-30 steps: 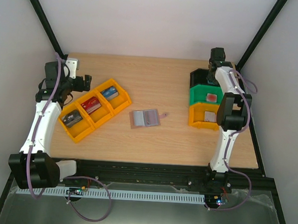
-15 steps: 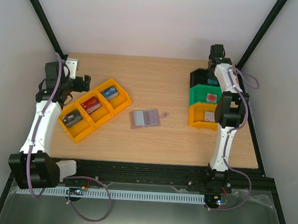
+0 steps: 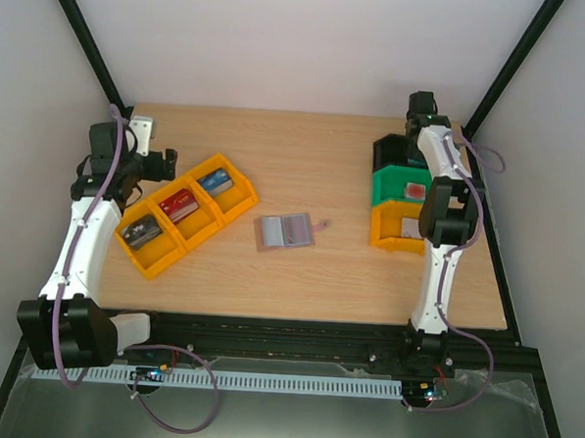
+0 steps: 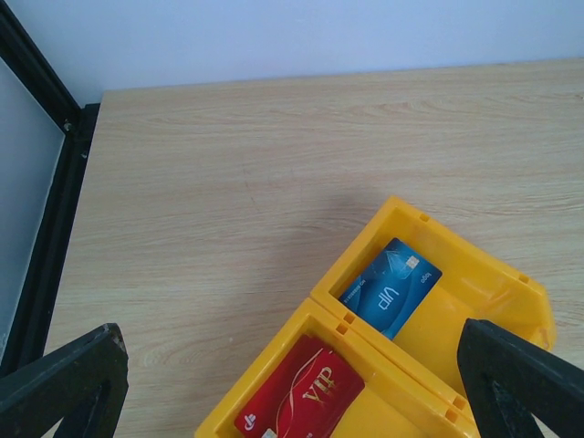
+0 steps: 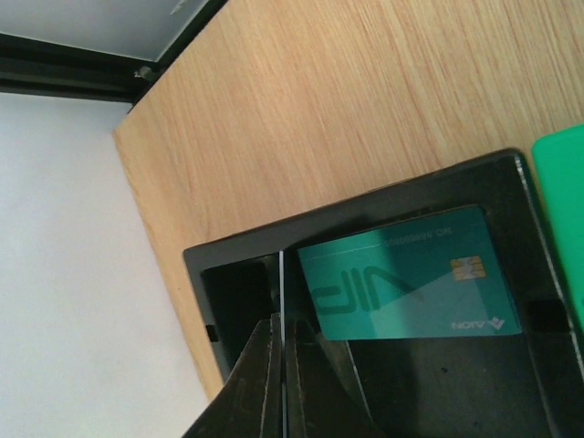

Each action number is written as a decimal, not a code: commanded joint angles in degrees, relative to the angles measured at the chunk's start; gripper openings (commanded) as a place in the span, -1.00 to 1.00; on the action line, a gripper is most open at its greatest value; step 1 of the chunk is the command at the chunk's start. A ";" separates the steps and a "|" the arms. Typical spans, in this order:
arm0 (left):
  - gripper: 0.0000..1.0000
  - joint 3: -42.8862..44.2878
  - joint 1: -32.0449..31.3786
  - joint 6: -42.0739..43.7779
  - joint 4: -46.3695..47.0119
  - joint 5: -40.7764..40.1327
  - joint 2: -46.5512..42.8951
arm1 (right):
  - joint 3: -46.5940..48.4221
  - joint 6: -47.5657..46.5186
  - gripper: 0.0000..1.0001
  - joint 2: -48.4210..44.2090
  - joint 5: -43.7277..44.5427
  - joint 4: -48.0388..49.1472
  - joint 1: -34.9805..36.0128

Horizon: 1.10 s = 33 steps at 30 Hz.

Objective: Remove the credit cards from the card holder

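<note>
Top view: the card holder [image 3: 285, 231] was found open on the bench [image 3: 316, 142], well apart from both sets of fingers. The right arm [image 3: 440, 207] had been drawn slightly back over the black bin [image 3: 387, 151].

Left wrist view: the left fingers [image 4: 68, 383] stood wide apart and empty, with a blue card [image 4: 391, 287] and a red card [image 4: 301, 400] binned between them.

Right wrist view: the right fingers [image 5: 263, 383] were pressed together. The teal card [image 5: 411, 274] lay released just beyond their tips, and another card, seen edge-on, was still held between the fingers.
</note>
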 commanded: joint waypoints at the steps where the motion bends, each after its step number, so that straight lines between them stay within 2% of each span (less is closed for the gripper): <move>1: 0.98 -0.51 -0.23 0.79 0.69 -0.55 -0.19 | 1.81 -0.70 -0.97 1.24 5.55 -3.68 -0.02; 15: 0.98 -0.74 -0.15 1.62 0.44 -1.42 -0.54 | 1.80 -0.98 -0.97 1.16 8.07 -4.15 0.18; 33: 0.98 -1.78 0.67 2.30 0.23 -2.04 -1.62 | 2.28 7.15 -0.97 0.83 14.25 -10.19 2.73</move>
